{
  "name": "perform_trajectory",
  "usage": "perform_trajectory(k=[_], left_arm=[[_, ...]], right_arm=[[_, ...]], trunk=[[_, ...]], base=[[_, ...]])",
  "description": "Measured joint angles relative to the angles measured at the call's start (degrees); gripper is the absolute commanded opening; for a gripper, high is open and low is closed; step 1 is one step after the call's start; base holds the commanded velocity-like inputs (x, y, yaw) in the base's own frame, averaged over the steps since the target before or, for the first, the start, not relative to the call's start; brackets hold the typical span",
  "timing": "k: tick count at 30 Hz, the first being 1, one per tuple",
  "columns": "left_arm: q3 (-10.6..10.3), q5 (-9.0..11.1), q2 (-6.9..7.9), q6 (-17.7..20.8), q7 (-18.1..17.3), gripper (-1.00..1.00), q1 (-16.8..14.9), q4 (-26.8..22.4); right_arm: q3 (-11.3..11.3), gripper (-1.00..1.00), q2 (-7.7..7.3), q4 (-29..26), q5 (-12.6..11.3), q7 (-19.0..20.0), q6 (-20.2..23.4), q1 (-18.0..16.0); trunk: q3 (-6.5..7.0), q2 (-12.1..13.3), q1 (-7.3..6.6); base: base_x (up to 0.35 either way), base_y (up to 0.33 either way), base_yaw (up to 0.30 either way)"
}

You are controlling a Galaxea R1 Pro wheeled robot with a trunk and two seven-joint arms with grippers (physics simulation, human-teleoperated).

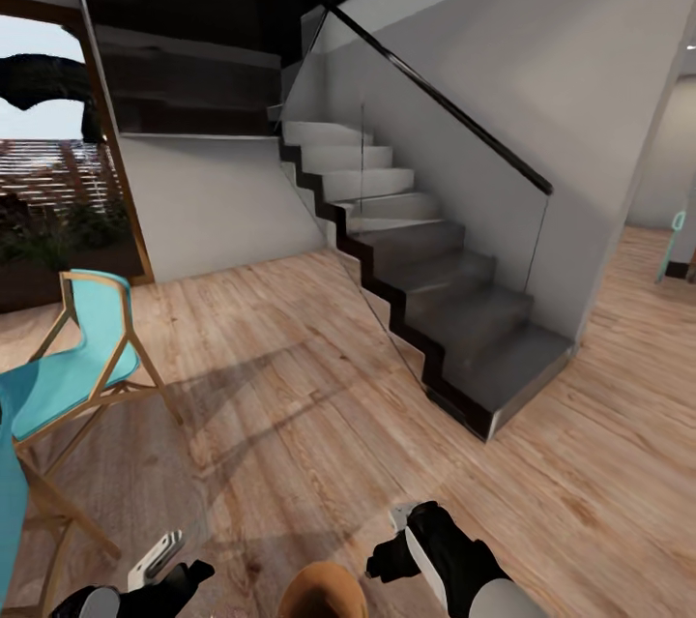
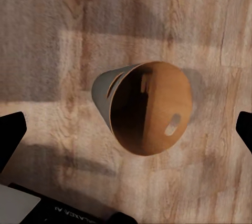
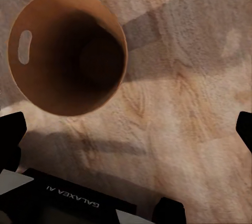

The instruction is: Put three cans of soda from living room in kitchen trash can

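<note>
the left end effector [image 1: 155,568] shows a pale silver-grey finger set on a glossy black body. the right end effector [image 1: 401,541] is black as well, with a light grey-white finger strip, and its arm widens into a smooth light grey shell at the wrist. in both wrist views the fingertips [image 2: 10,134] [image 3: 10,132] are plain matt black blocks at the frame edges. a dark housing plate carries white "galaxea ai" lettering [image 3: 71,196], next to a light grey panel.
</note>
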Motion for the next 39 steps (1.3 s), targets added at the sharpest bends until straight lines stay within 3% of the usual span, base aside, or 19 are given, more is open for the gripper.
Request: perform_trajectory(k=[4,8,16,21,27,39], left_arm=[[-4.0,-0.1,0.2,-0.6,0.1,1.0,-1.0,2.0],[-5.1,-0.2,0.25,-0.8,0.2,1.0,-1.9,4.0],[-5.3,-0.2,0.19,-3.7,0.2,1.0,-2.7,5.7],[-5.4,-0.2,0.27,-5.3,0.2,1.0,-3.9,8.2],[-5.4,-0.2,0.22,-5.8,0.2,1.0,-4.2,9.1],[-5.4,-0.2,0.19,-9.2,0.1,1.0,-4.5,9.8]], right_arm=[[0.0,1.0,0.0,0.1,-1.7,0.0,0.0,0.0],[0.1,1.0,0.0,0.1,-3.5,0.0,0.0,0.0],[-0.2,1.0,0.0,1.6,-4.1,-0.9,0.1,-0.6],[-2.2,1.0,0.0,8.4,-7.7,-2.9,-1.5,-3.9],[-3.2,1.0,0.0,11.3,-9.5,-3.5,-5.1,-5.0],[-3.5,1.0,-0.15,11.6,-10.0,-3.6,-5.7,-7.4]], trunk=[[-0.72,-1.6,0.88],[-1.44,-3.2,1.76],[-2.87,-6.4,3.51],[-3.77,-8.4,4.61],[-4.85,-10.8,5.93],[-7.0,-15.6,8.57]], base=[[0.0,0.0,0.21],[0.0,0.0,0.047],[0.0,0.0,0.003],[0.0,0.0,0.0],[0.0,0.0,0.0],[0.0,0.0,0.0]])
